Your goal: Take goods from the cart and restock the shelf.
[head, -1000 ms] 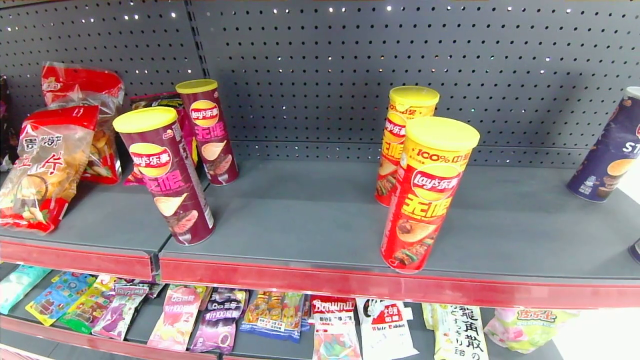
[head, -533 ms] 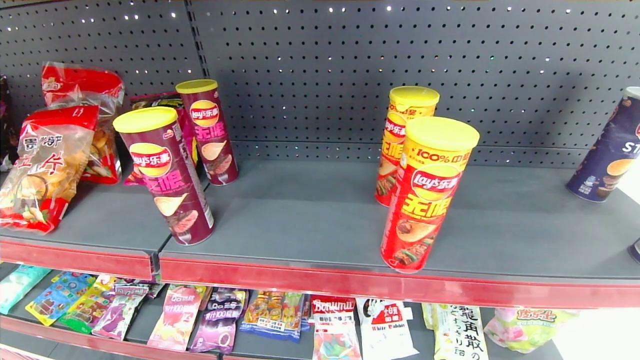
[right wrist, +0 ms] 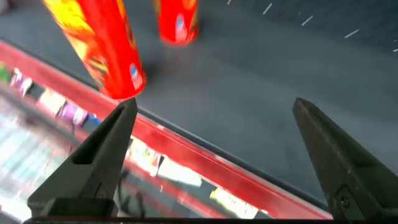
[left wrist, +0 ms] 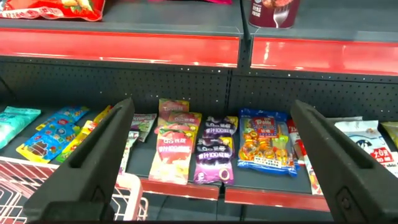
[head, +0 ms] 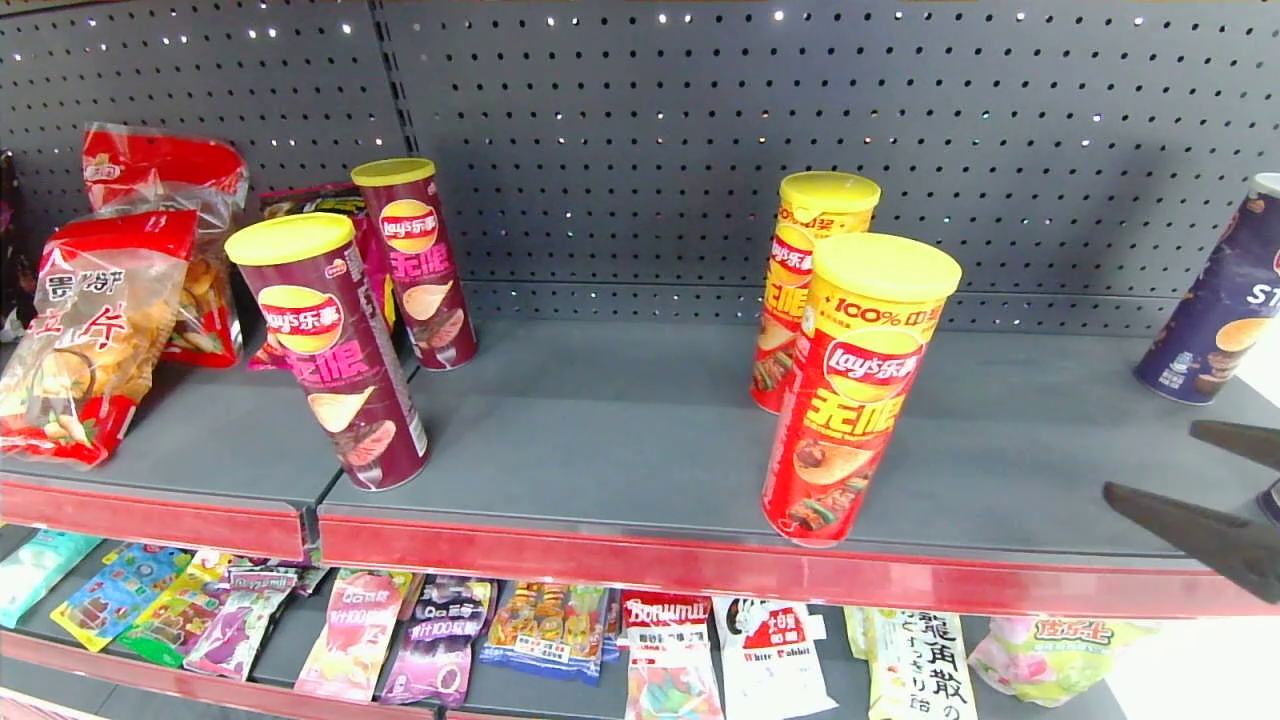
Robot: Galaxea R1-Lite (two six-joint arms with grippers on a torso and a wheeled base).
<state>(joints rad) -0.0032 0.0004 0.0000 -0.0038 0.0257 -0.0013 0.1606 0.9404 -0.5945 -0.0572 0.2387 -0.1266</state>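
**Both your grippers stand spread wide at the shelf, neither one holding goods.**

Your left gripper (left wrist: 212, 104) sits low, its fingers far apart, facing the candy packets (left wrist: 214, 149) on the lower shelf. A red-and-white wire frame (left wrist: 127, 186) beside it is cut off, so you cannot tell what it is. On the upper shelf (head: 620, 430), red snack bags (head: 95, 330) come first. Next are two maroon cans, one at the front lip (head: 330, 360) and one behind (head: 415, 265), followed by bare grey board. The front red-and-yellow can (head: 860, 385) stands at the red lip and partly hides its twin (head: 810, 270). A navy can (head: 1215, 305) is cropped by the edge. Your right gripper (head: 1150, 459) hangs wide open over the shelf's right end, near the front red-and-yellow can but clear of it.
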